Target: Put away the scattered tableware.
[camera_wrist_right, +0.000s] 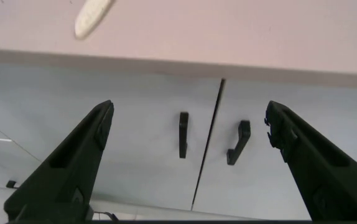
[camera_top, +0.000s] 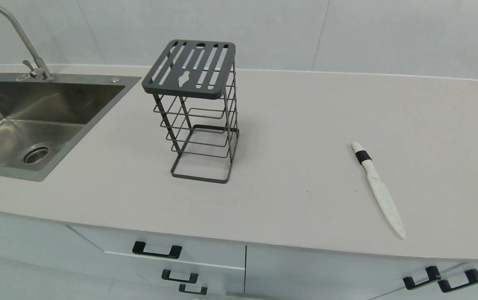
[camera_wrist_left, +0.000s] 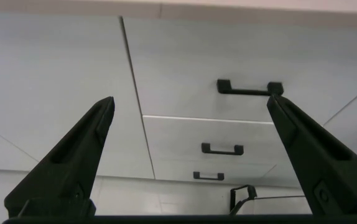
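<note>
Knife (camera_top: 378, 189) lying flat on right near part of surface (camera_top: 305, 108), white blade tip pointing toward near edge, black-banded handle pointing far. Right fingers (camera_wrist_right: 66, 168) hanging spread wide, grasping nothing, low before cabinet doors (camera_wrist_right: 135, 124), well apart from knife tip on surface over doors. Left fingers (camera_wrist_left: 66, 168) likewise spread, holding nothing, facing drawer fronts (camera_wrist_left: 185, 74). Wire rack (camera_top: 191, 71) standing upright mid-surface, left of knife. Sink (camera_top: 68, 79) with faucet (camera_top: 22, 38) sitting far left. Pale wall (camera_top: 347, 33) rising behind.
</note>
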Motion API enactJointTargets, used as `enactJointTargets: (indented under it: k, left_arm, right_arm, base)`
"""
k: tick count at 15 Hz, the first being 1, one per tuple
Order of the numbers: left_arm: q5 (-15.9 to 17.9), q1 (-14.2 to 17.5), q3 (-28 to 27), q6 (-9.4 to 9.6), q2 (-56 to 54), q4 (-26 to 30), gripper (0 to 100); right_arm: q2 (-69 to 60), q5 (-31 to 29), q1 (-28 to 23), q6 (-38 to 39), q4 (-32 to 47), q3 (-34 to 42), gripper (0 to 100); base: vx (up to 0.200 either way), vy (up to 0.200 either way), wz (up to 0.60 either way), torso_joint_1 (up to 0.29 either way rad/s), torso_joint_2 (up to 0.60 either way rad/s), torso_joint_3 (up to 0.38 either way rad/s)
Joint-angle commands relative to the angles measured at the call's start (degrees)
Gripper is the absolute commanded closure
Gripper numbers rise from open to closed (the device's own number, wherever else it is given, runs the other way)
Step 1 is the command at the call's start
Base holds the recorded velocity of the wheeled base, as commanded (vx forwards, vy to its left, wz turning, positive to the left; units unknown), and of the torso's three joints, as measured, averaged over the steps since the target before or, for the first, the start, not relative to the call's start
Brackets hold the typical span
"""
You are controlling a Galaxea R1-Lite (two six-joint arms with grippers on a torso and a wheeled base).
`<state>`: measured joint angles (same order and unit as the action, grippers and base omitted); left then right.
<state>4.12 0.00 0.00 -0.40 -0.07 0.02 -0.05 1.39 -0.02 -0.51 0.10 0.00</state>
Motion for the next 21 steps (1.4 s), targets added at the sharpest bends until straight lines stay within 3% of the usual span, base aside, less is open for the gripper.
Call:
enactJointTargets:
  k: [1, 13, 21]
  left_arm:
    - [0.01, 0.00, 0.00, -0.04, 0.07, 0.06, 0]
    - [0.01, 0.00, 0.00, -0.04, 0.07, -0.02, 0]
    - [0.01, 0.00, 0.00, 0.05, 0.07, 0.06, 0]
  right_arm:
    - [0.05, 0.02, 0.02, -0.02, -0.01, 0.00, 0]
    - [0.05, 0.02, 0.02, -0.02, -0.01, 0.00, 0]
    - [0.05, 0.02, -0.06, -0.10, -0.01, 0.00, 0]
  base:
    - [0.000, 0.000, 0.00, 0.266, -0.52, -0.261]
    - [0.000, 0.000, 0.00, 0.279, -0.56, -0.284]
    - [0.000, 0.000, -0.07, 0.024, -0.05, -0.025]
